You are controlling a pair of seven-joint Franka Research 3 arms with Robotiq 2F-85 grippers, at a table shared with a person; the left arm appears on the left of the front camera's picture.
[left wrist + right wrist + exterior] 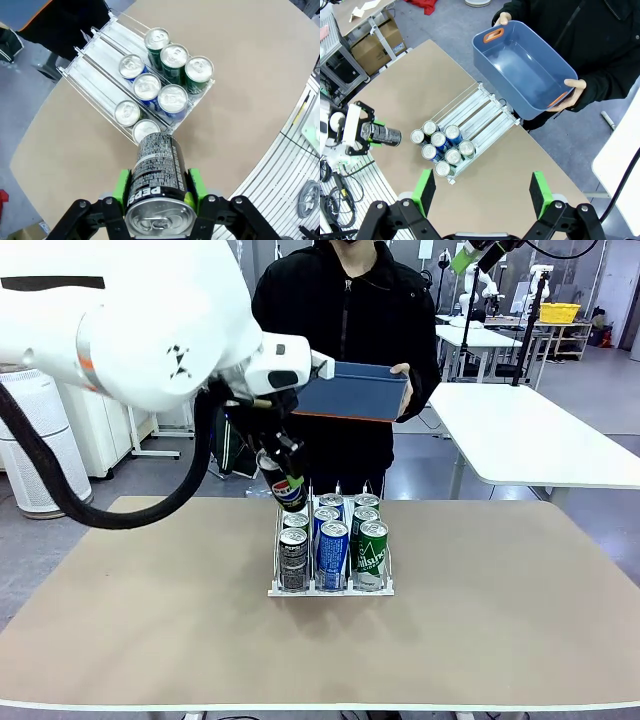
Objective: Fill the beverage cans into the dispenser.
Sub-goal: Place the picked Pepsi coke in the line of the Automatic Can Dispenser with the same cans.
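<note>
Pads [121, 186] of the left gripper [159, 187] are pressing both sides of a black can [159, 175] with a round logo — the can is hanging tilted in front of the dispenser's [331, 589] near end. The dispenser is sitting mid-table [150, 620], holding eight cans: two dark grey [293, 558] in one outer lane, three blue [332, 552] in the middle, three green [372, 553] in the other. The right gripper [481, 192] is hovering high, its fingers spread wide — gripping nothing. Across the table, a person is holding a blue bin [524, 70] with both hands [573, 90].
</note>
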